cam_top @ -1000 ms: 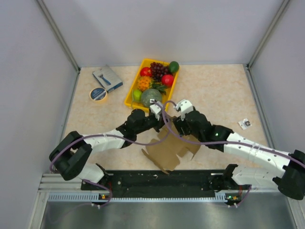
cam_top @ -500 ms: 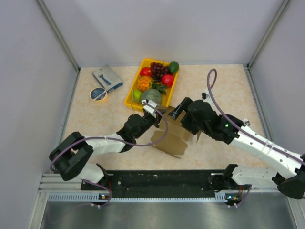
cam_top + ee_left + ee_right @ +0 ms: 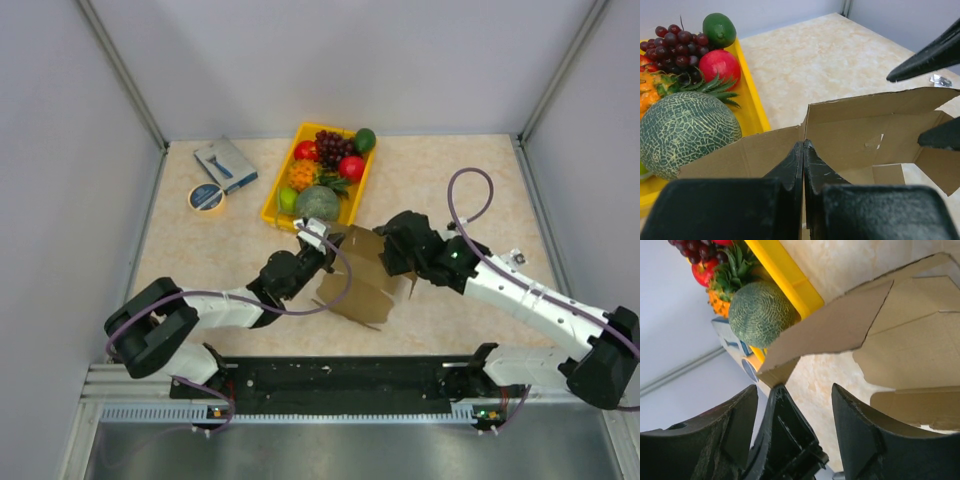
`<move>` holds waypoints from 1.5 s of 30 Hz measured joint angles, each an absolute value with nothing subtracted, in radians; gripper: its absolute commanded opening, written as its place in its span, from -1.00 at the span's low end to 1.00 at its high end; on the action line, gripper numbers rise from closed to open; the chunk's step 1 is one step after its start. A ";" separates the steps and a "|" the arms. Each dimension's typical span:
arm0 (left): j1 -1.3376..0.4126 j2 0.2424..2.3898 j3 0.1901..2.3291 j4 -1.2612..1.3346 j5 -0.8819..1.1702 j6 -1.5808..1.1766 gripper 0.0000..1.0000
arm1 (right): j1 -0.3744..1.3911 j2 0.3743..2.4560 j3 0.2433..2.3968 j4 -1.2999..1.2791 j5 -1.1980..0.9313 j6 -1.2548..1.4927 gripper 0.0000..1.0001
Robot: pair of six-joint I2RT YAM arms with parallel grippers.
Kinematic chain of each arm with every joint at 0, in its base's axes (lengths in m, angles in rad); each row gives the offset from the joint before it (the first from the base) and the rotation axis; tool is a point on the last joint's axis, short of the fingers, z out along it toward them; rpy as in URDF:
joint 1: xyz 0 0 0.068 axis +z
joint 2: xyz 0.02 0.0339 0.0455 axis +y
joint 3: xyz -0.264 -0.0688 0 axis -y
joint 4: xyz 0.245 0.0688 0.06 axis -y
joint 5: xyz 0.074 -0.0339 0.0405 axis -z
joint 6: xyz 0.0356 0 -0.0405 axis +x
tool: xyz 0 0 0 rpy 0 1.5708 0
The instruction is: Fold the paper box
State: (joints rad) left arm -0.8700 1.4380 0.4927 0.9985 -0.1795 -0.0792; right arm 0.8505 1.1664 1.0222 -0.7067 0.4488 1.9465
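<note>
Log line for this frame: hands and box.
left hand: shut on box | right hand: open at box flap | box: walls part-raised, not yet folded

Plain brown paper box [image 3: 365, 285]; yellow tray [image 3: 752, 107]; netted green melon [image 3: 687, 130]

paper box [image 3: 365, 288] | brown corrugated cardboard — part-folded, flaps raised | mid-table [image 3: 470, 180]

Left of the left gripper [image 3: 803, 145], a yellow plastic fruit tray [image 3: 752, 95] is crowding in. Ahead, the brown corrugated-cardboard paper box [image 3: 850, 135] is blocking the way — beyond it, beige tabletop [image 3: 830, 55] is lying open.
</note>
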 measured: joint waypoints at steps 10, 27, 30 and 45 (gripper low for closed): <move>-0.875 1.438 0.480 1.021 -0.207 -0.075 -1.00 | 0.800 1.261 1.023 -0.690 0.472 1.987 0.02; -0.900 1.438 0.456 1.054 -0.235 -0.076 -0.92 | 0.791 1.356 1.063 -0.625 0.503 1.995 -0.87; -0.902 1.435 0.445 1.043 -0.225 -0.090 -0.23 | 0.789 1.356 1.063 -0.614 0.524 2.003 -1.00; -0.875 0.797 0.391 0.415 -0.040 -0.352 0.30 | 0.780 1.091 0.614 -0.186 0.556 1.670 -1.00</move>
